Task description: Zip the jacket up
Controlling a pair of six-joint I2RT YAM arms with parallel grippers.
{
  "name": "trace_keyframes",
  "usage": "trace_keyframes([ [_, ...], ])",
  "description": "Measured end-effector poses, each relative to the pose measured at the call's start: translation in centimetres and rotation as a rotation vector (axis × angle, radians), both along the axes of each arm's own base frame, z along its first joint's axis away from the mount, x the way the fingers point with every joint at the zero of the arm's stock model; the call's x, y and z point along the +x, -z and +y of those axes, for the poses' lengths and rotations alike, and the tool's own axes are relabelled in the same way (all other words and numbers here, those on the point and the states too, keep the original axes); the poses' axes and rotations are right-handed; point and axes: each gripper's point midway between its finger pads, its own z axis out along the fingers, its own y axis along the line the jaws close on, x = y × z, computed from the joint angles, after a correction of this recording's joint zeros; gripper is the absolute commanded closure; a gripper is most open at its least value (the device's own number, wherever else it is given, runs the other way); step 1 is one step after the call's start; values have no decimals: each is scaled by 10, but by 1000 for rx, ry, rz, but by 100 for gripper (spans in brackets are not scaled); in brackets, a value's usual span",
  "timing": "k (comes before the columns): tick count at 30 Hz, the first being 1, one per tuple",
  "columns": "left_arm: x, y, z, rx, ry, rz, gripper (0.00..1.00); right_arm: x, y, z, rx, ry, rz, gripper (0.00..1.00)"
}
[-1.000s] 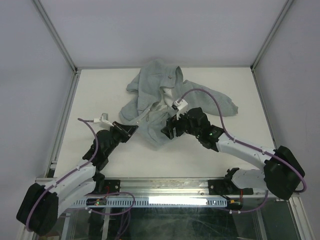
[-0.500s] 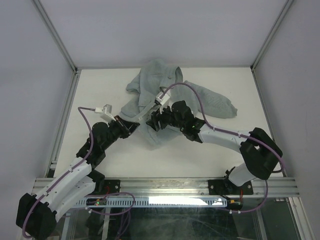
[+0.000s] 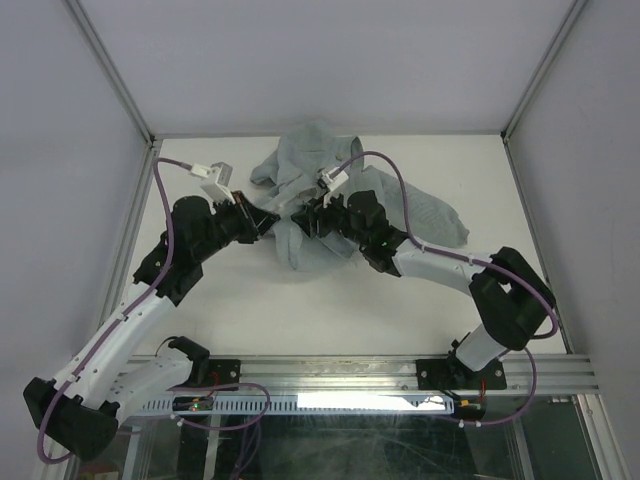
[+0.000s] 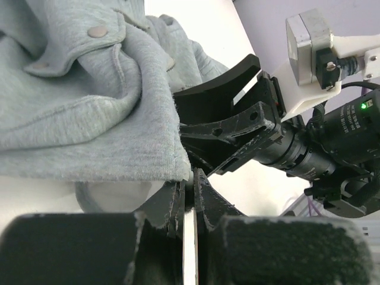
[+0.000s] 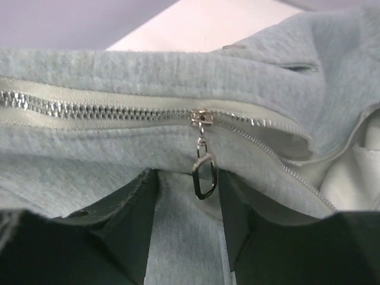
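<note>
Jacket (image 3: 305, 150) — pale grey-grn; zip pull (image 5: 203, 172) silver

Soft, even light from overhead fills the top view, leaving the white table (image 3: 300, 310) bright, with faint, diffuse shadows under the arms and a strip of glare on the metal rail (image 3: 370, 402) at the near edge. In the left wrist view the jacket (image 4: 77, 113) is crisp and evenly lit, the tabletop beyond it is blown out to white, and the left gripper's fingers (image 4: 205, 199) sit dark and blurred at the bottom. The right wrist view is dimmer: the zipper pull (image 5: 204, 175) is sharp with small glints, while the right gripper's fingers (image 5: 124, 228) are soft, dark shapes.
</note>
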Motion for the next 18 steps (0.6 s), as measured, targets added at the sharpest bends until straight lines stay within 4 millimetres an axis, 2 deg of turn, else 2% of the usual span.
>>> trace_keyframes([
  [2, 3, -13, 0, 35, 9, -22, 100, 3, -13, -4, 27, 5, -17, 62],
  [5, 2, -25, 3, 84, 24, -56, 100, 0, -35, -9, 63, -2, -47, 63],
  [9, -1, -30, 4, 131, 51, -87, 100, -8, -40, -15, 80, -12, -52, 69],
  [11, -3, -25, 4, 153, 69, -85, 100, -11, -34, -18, 81, -11, -38, 64],
  [14, -7, -19, 5, 182, 89, -79, 100, -16, -28, -18, 80, -28, -14, 51],
  [18, -9, -18, 5, 192, 105, -87, 100, -20, -28, -18, 80, -52, -1, 42],
])
